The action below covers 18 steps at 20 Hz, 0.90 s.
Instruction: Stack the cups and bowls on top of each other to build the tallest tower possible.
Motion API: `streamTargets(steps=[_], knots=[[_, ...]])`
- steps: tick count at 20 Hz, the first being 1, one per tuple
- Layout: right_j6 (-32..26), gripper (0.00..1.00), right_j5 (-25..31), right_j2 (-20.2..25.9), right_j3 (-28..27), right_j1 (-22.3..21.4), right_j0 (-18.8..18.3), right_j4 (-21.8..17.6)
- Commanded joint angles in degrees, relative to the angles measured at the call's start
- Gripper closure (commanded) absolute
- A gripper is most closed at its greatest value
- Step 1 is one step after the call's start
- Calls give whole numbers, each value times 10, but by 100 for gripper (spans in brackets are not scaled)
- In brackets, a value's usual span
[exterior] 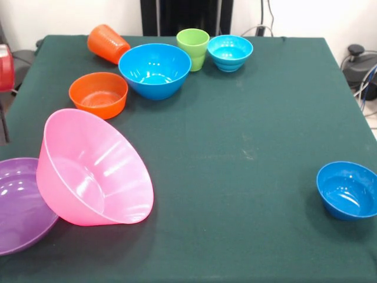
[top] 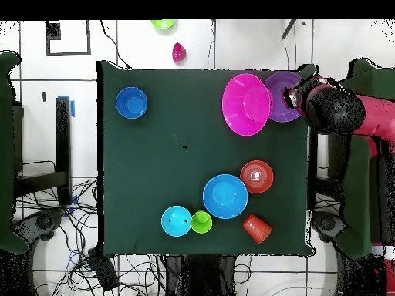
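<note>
The huge pink bowl (exterior: pixel 94 171) is tipped on its side and leans on the purple bowl (exterior: pixel 17 203) at the near left. Behind them sit the orange bowl (exterior: pixel 98 94), the medium blue bowl (exterior: pixel 155 69) and the cyan bowl (exterior: pixel 230 52). The green cup (exterior: pixel 193 47) stands upright between the last two. The orange cup (exterior: pixel 107 43) lies on its side. The dark blue bowl (exterior: pixel 349 190) is alone at the right. No tower shows. In the overhead view the gripper (top: pixel 296 97) hangs over the purple bowl's (top: pixel 279 96) outer rim.
The red arm (top: pixel 339 112) reaches in from beside the table's edge (top: pixel 310 154). A red part (exterior: pixel 5 68) shows at the front view's left border. On the floor beyond the table lie a small green thing (top: pixel 163 24) and a pink one (top: pixel 178 52).
</note>
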Motion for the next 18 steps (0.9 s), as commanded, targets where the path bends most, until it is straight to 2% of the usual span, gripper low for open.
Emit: streamTargets(steps=[1,5,10,16,18], knots=[[-69,0,-29,-51,26,45,32,-44],[-60,0,-63,-56,25,71,33,-46],[-37,0,-89,-67,31,75,42,-53],[-52,0,-66,-69,12,85,51,-33],[-25,0,-60,-85,20,67,64,-33]])
